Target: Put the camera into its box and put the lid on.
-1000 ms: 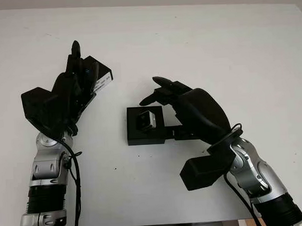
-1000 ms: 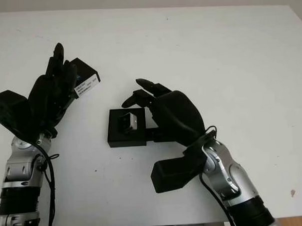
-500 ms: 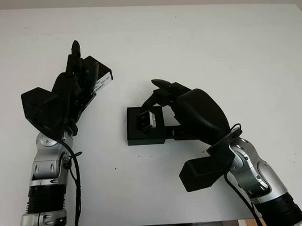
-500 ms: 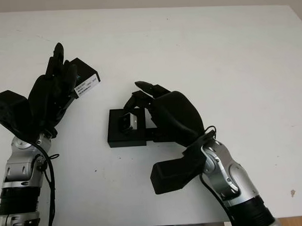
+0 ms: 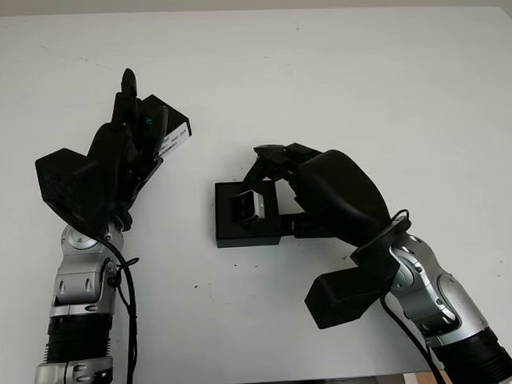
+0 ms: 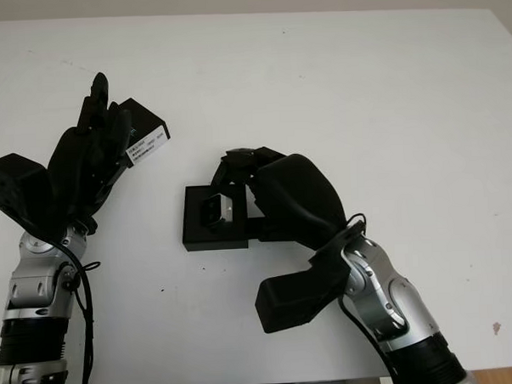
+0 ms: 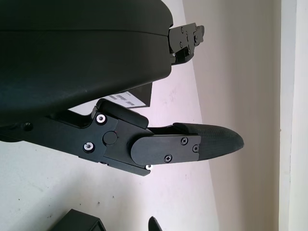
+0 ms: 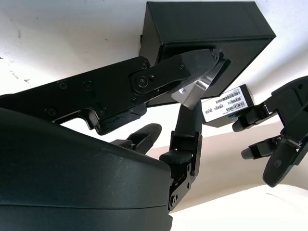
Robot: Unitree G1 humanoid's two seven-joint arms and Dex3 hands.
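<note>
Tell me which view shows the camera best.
The left eye view: the silver camera sits in the black box, seen from above, with the right hand curled at it. The right eye view matches. In the right wrist view a finger covers most of it.

A white table [image 5: 361, 77] carries a black box [image 5: 244, 214] just in front of the right hand [image 5: 324, 193], its fingers reaching over it. A black lid [image 5: 170, 128] with a white barcode label lies on the table at the left hand's [image 5: 123, 155] fingertips, well apart from the box.
</note>
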